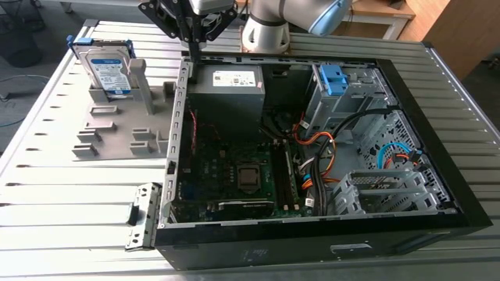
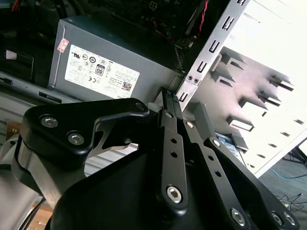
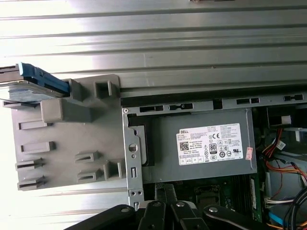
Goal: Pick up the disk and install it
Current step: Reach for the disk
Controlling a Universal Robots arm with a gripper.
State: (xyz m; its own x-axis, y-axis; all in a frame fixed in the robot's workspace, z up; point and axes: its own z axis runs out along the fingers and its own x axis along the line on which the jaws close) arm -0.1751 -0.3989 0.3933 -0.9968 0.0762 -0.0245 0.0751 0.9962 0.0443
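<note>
The disk [image 1: 108, 67] stands upright in a slot at the back of a grey holder [image 1: 117, 132], at the exterior view's left; its silver face carries a white-and-blue label, and a blue bracket frames it. In the first wrist view the disk [image 3: 29, 88] appears edge-on beside the holder [image 3: 67, 143]. My gripper [image 1: 192, 51] hangs above the computer case's side wall, to the disk's right and apart from it. Its black fingers [image 2: 169, 124] lie pressed together, shut on nothing.
The open black computer case [image 1: 437, 146] lies on the slatted metal table [image 1: 62, 193]. Inside are a grey power-supply box [image 1: 226, 93], the motherboard [image 1: 234, 170], loose cables [image 1: 320, 158] and a metal drive cage [image 1: 352, 96] with a blue latch [image 1: 333, 79].
</note>
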